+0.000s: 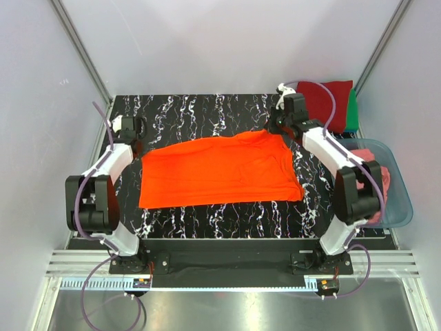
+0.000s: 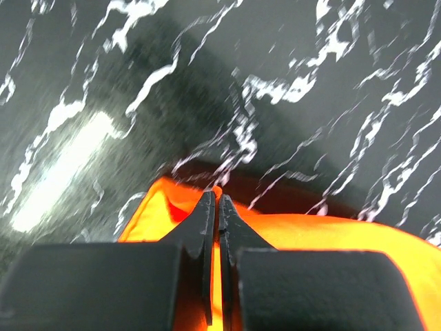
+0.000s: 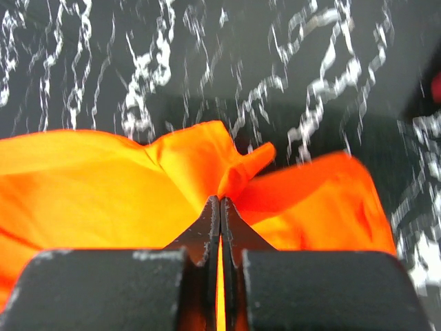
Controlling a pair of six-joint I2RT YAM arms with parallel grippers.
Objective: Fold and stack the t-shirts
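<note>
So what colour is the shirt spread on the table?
The shirt is plain bright orange; the top external view shows it best.

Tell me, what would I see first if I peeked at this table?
The bright orange t-shirt, spread out across the middle of the black marbled table. The left gripper and right gripper each pinch one of its far corners. A dark red folded shirt sits at the far right corner.
</note>
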